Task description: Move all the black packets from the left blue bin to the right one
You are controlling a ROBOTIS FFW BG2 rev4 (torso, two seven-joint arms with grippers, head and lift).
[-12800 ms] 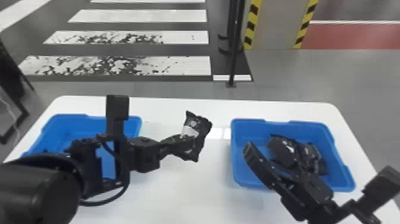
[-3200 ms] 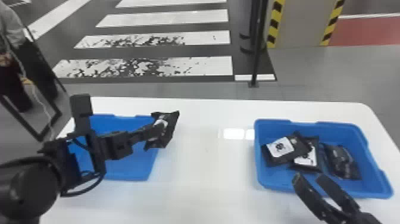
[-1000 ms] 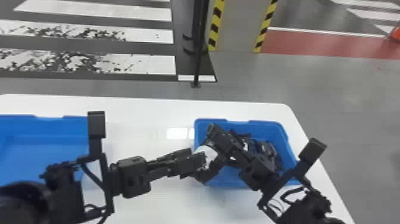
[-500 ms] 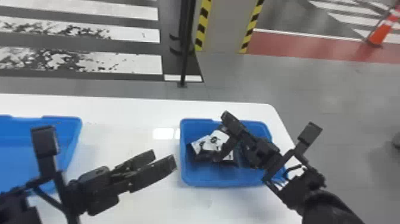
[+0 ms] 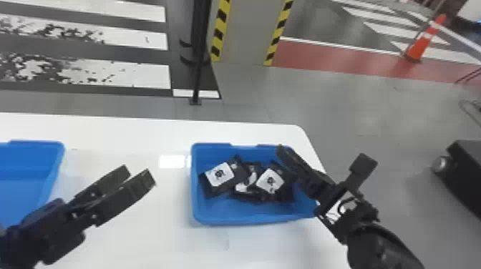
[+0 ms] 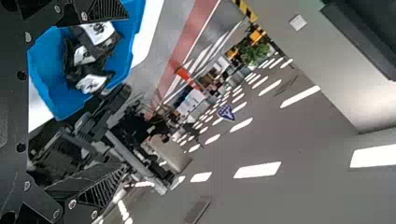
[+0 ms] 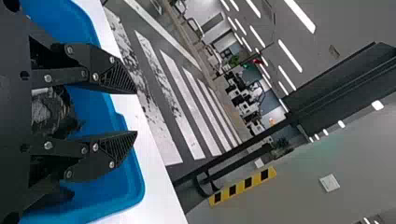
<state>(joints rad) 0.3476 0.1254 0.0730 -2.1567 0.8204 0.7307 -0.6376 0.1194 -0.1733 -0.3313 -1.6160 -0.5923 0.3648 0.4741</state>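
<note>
White surface (image 5: pixel 171 214) beneath the spread left claw (image 5: pixel 139 172), black packets (image 5: pixel 247 180) lay beside the slightly open right claw (image 5: pixel 283 151) in a blue bin (image 5: pixel 243 218), leftmost packet's (image 5: pixel 222 174) long axis slanted roughly toward it

In the head view, the left bin (image 5: pixel 56 157), beside the left gripper's (image 5: pixel 139 171) jaws, was cut off by the left edge. The table (image 5: pixel 150 239) ran out of view below both grippers' jaws. The right gripper (image 5: pixel 281 149) covered the right bin's (image 5: pixel 211 221) far corner and part of its side wall behind the jaws, and one finger mostly hid the other. Near those jaws, the middle packet (image 5: pixel 246 183) lay partly under its neighbours; how many overlapped there could not be told, and the label print was blurred. In the right wrist view, the gripper's body partly hid a packet between the jaws.
</note>
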